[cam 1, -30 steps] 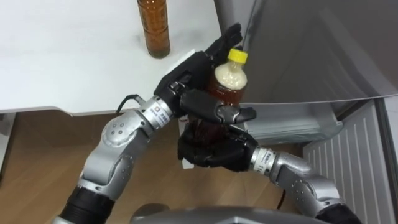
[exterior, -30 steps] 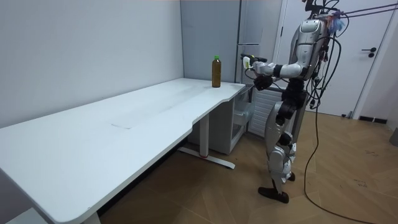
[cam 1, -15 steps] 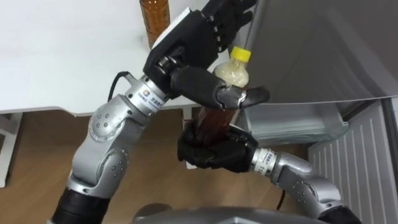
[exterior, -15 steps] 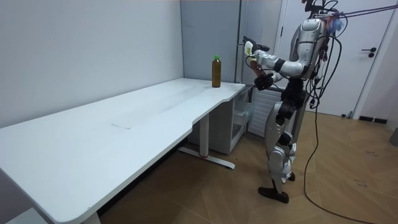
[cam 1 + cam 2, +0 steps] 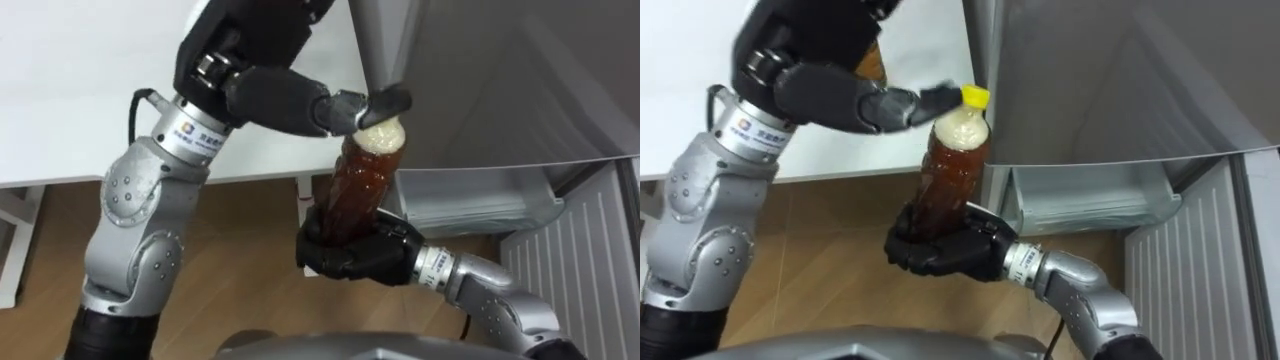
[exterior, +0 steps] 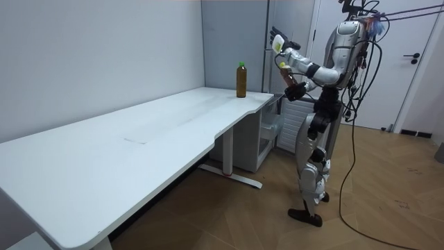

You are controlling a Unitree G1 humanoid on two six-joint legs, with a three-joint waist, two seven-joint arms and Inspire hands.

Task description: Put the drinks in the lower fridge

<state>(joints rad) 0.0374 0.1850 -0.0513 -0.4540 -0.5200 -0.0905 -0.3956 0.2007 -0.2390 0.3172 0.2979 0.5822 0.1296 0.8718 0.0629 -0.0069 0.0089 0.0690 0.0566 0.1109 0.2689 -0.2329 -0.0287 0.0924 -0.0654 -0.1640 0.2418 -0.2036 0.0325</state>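
— White desk point(image 5: 60, 120) fills our left, and its right edge stops just beside the grey fridge front point(image 5: 500, 80), agreed?
— Agreed. We hold the brown tea bottle point(image 5: 358, 195) upright in that narrow gap, above the wood floor point(image 5: 250, 230).
— Which of our hands has it?
— Our right hand point(image 5: 350, 262) is wrapped round its base. Our left hand point(image 5: 250, 40) is up above it, fingers straight in the room view, thumb tip clear of the yellow cap point(image 5: 975, 96).
— And the other drink?
— We see a second bottle point(image 6: 241, 80) standing on the desk's far end, near its right edge.
— Where do we have room?
— Low on our right, a ribbed white panel point(image 5: 570, 260) stands close by our right forearm. Bare floor spreads out on the room view's right of us.
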